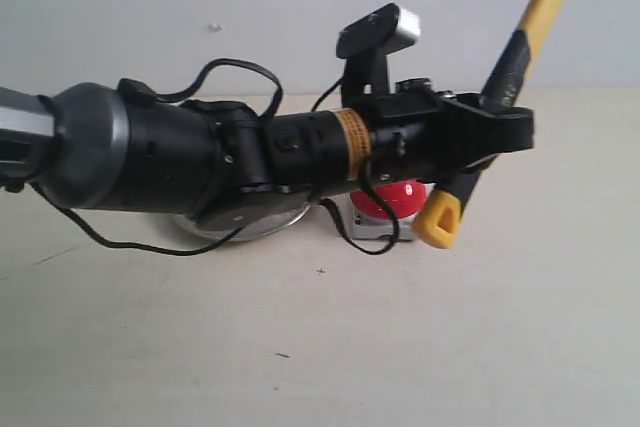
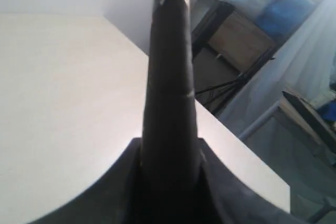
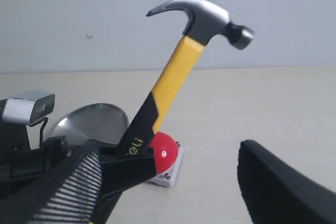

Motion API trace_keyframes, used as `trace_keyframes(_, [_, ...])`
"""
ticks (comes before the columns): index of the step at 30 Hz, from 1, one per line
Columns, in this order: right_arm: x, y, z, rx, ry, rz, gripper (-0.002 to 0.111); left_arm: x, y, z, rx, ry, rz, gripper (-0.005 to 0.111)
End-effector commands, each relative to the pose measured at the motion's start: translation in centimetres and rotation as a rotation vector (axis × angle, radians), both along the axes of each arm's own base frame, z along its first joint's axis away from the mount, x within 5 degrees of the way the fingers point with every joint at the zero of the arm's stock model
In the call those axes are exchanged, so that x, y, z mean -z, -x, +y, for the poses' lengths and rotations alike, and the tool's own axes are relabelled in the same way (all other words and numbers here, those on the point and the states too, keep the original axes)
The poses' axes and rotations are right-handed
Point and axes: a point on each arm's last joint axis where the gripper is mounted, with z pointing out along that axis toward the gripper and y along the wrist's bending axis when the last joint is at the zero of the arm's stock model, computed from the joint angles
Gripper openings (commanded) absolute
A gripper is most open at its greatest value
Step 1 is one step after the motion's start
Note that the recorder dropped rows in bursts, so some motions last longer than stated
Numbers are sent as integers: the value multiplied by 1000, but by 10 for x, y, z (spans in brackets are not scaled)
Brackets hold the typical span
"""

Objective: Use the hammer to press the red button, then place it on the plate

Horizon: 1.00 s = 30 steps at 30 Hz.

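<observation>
The hammer (image 1: 530,32) stands tilted in the air, its steel head (image 3: 210,17) up and its yellow looped end (image 1: 440,222) down. My left gripper (image 1: 490,132) is shut on the black part of the handle (image 2: 170,103), which fills the space between its jaws. The red button (image 3: 164,153) sits on its grey-white base just behind and below that gripper, partly hidden by the arm in the exterior view. The silver plate (image 1: 250,219) lies under the left arm, mostly covered. My right gripper (image 3: 173,203) is open and holds nothing, facing the button from a distance.
The left arm's black body (image 1: 200,152) and its cables stretch across the table from the left. The table's far edge (image 2: 247,145) drops off beyond the hammer, with furniture on the floor past it. A pale wall stands behind the table.
</observation>
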Motion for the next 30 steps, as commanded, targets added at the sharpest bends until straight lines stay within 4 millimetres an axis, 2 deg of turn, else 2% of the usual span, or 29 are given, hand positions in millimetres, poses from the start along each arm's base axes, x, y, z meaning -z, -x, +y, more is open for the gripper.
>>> trace_keyframes(1, [-5, 3, -2, 3, 32, -47, 70, -18, -4, 28, -17, 22, -58, 0])
trace_keyframes(3, [-5, 3, -2, 3, 32, -47, 70, -16, -3, 40, -49, -51, -77, 0])
trace_keyframes(5, [-6, 4, -2, 3, 31, -54, 70, -11, -1, 51, -94, -205, -115, 0])
trace_keyframes(9, [-12, 16, -3, 4, 25, -105, 68, 0, 10, 66, -130, -445, -133, 0])
trace_keyframes(12, [-21, 35, -6, 6, 16, -182, 60, 8, 22, 73, -108, -508, -133, 0])
trace_keyframes(16, [-26, 62, -9, 3, 39, -305, 40, 14, 33, 83, -86, -530, -142, 0])
trace_keyframes(22, [-1, 98, -14, 18, -7, -553, 12, 7, 44, 97, -85, -532, -166, 0])
trace_keyframes(25, [17, 111, -14, 11, -104, -632, 1, -2, 49, 103, -93, -519, -181, 0])
trace_keyframes(28, [42, 109, -12, 7, -262, -651, 0, -10, 50, 108, -113, -532, -186, 0])
trace_keyframes(30, [59, 101, -12, 27, -362, -638, 0, -14, 52, 111, -124, -542, -190, 0])
